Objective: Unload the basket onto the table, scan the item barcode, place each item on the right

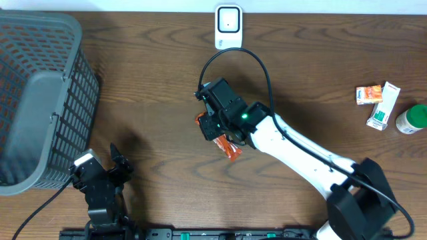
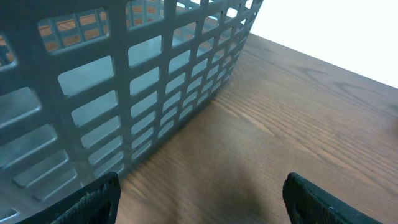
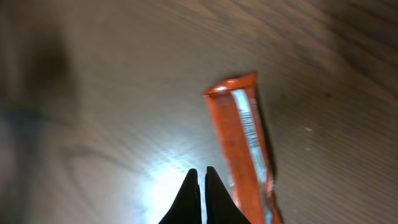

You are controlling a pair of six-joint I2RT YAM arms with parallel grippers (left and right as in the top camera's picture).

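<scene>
The orange packet [image 3: 244,143] lies flat on the table [image 1: 147,80] mid-scene, just beside my right hand [image 3: 200,175], whose fingers are pressed together on nothing; my left hand [image 2: 199,205] stands apart by the basket [image 1: 40,100]. I judge the packet light, thin and slippery; pinch it across its narrow width. I count one packet, one scanner [image 1: 228,25], one basket, two boxes [image 1: 383,107], one bottle [image 1: 412,119].

White-shelled right arm [image 1: 300,150], black joints, green light [image 1: 245,117], black cable [image 1: 269,83], black left arm [image 1: 100,190]

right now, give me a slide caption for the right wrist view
Shut right gripper beside an orange packet lying on the wooden table.
</scene>
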